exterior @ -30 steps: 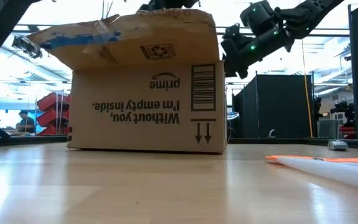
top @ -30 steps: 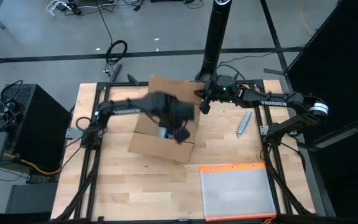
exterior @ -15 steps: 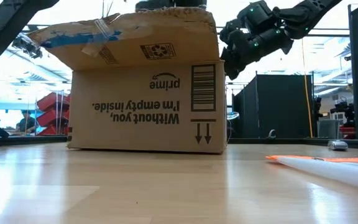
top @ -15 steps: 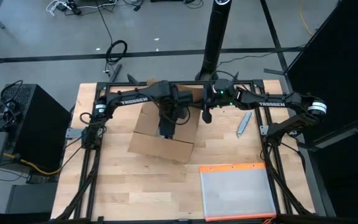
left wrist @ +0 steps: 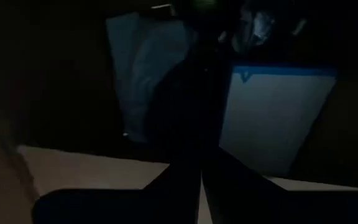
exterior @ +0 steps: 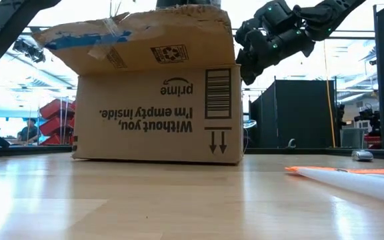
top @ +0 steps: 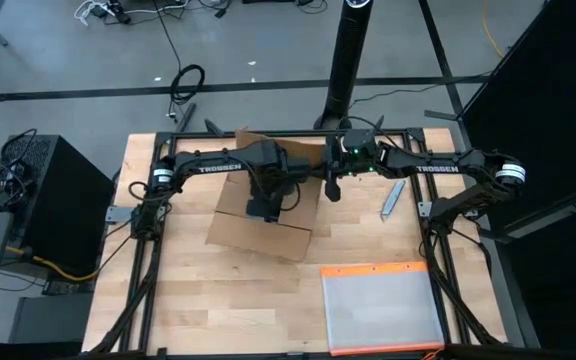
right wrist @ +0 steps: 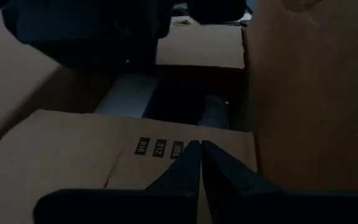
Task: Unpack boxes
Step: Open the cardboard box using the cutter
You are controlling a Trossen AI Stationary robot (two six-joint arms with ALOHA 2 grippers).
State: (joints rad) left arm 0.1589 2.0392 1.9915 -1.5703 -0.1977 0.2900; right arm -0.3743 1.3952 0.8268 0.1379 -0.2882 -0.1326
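The brown cardboard box (top: 258,225) stands open in the middle of the table, its printed side (exterior: 155,113) facing the near edge. My left gripper (top: 262,212) points down into the box, shut (left wrist: 202,177). Below its tips lie a white packet with a blue edge (left wrist: 272,118) and a pale item (left wrist: 142,81). My right gripper (top: 333,190) is shut (right wrist: 201,152) at the box's right top edge (exterior: 235,67), its tips over a flap with small black marks (right wrist: 157,148). My left gripper reaches down into the box from above; the dark hides whether its tips touch the items there. My right gripper comes in slanting down from the table's right, its shut tips close to the box's flap (right wrist: 166,163). I cannot tell whether they touch it.
A flat clear pouch with an orange edge (top: 381,305) lies at the near right. A small grey tool (top: 393,197) lies by the right arm. One box flap (right wrist: 309,93) stands upright beside my right gripper. Bare wood lies at the near left.
My left gripper has sunk from above the box down into it, and its wrist has rolled about its own line. My right gripper has edged slightly toward the box and tipped. The box has stayed in place.
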